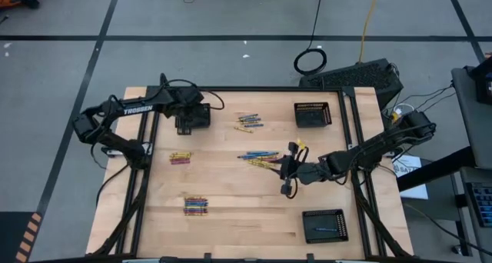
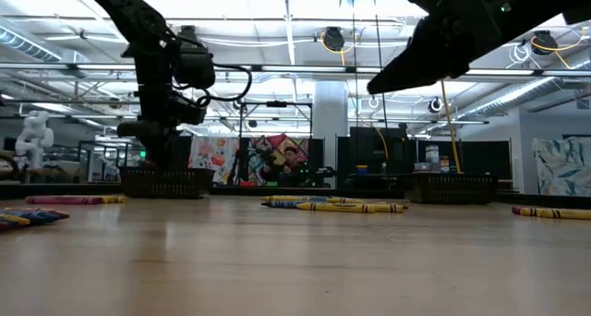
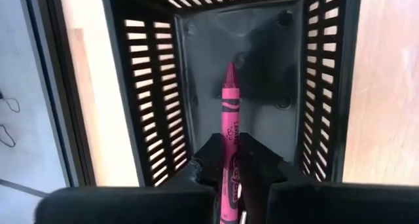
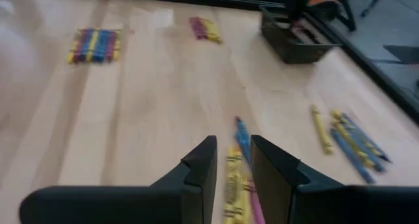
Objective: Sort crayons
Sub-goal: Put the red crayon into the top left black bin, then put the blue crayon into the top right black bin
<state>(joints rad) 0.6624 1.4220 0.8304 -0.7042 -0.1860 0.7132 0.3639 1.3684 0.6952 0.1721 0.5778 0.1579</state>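
Setting: wooden bench (image 1: pixel 231 217) framed in black rails, wide workshop hall behind.
Pink crayon (image 3: pixel 230 129): sat between the left gripper (image 3: pixel 230 160) fingers, tip pointing down into the black mesh basket (image 1: pixel 192 117) at the bench's far left.
Left gripper state: closed on the pink crayon, perhaps just easing off.
Other crayons (image 1: pixel 258 157): lay in loose clusters mid-bench, at far centre and toward the left.
Right gripper (image 4: pixel 233 160): hovered well above the central cluster, fingers slightly apart, nothing held.
Handling: judged light, stiff, brittle, waxy under a paper wrap; best pinched mid-length across the wrapper.
Other baskets (image 1: pixel 313 114): one far right, one near right.
Writing: "TROSSEN" on the left arm; crayon label not legible.
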